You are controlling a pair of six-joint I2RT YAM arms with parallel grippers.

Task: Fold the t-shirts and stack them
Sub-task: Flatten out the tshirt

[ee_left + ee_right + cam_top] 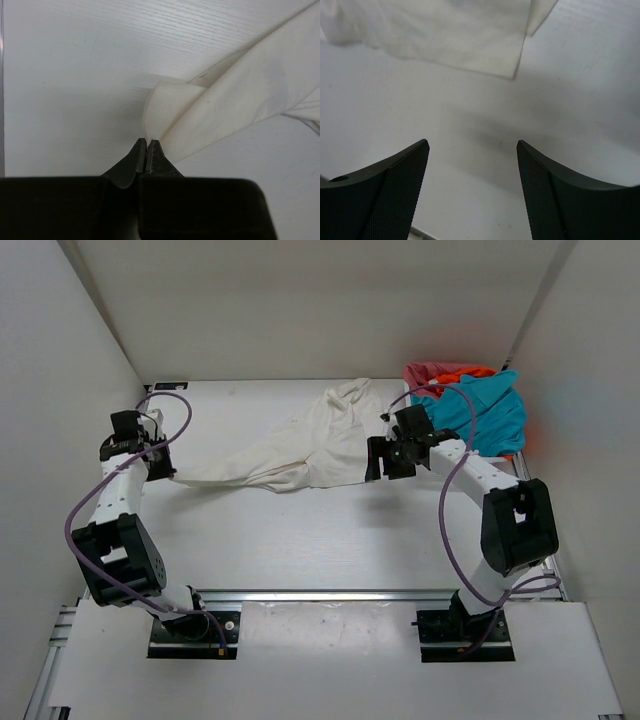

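Observation:
The white t-shirt [300, 445] lies stretched out across the middle of the table, from the far centre toward the left. My left gripper [163, 471] is shut on its left corner; the left wrist view shows the fingertips [147, 143] pinching the cloth edge [225, 100] low over the table. My right gripper [383, 460] is open and empty just right of the shirt's near right edge. In the right wrist view it [471, 150] hovers over bare table, with the white shirt's hem [445, 35] ahead of it. The teal-blue shirt [482, 410], orange shirt [462, 371] and pinkish-red shirt [428, 370] lie piled at the far right.
White walls enclose the table on the left, back and right. The pile of coloured shirts sits right behind my right arm [500, 500]. A metal rail [330, 595] runs along the near edge between the arm bases.

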